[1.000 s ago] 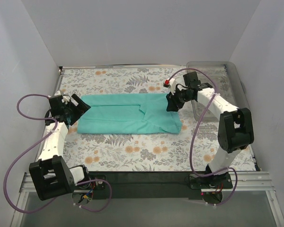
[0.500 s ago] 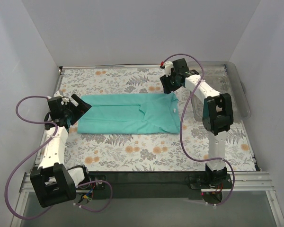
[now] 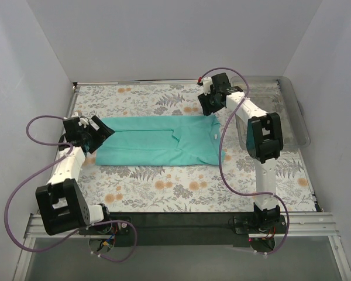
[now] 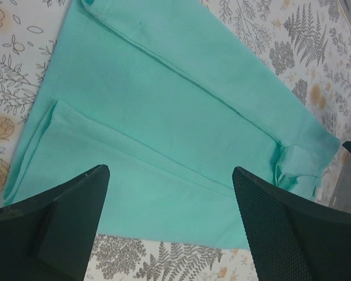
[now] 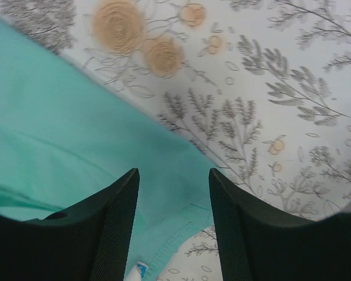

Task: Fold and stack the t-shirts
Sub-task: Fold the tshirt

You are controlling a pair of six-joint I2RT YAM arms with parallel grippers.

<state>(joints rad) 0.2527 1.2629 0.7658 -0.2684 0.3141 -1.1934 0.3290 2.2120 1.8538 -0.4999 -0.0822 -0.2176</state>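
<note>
Teal t-shirt (image 3: 152, 143) flat, right claw (image 5: 172, 175) (open, empty) moved to far corner, left claw (image 4: 171, 171) wide, empty.

Left end effector (image 4: 169, 175) gapes wide; right end effector (image 5: 174, 172) stands half-parted.

Robot lab cell — plain white walls (image 3: 164, 41), floral-covered table (image 3: 164, 190)

A plain teal-green t-shirt (image 3: 158, 140), no print, lay beneath the matte black left fingers (image 4: 58, 222). Between the black right fingers (image 5: 105, 234) showed its small white-and-blue tag (image 5: 138, 269). Beyond both, the counter (image 3: 164, 187) was white, patterned with grey ferns and pale orange flowers. Purple cables (image 3: 220, 159) looped off white arms (image 3: 67, 170).
</note>
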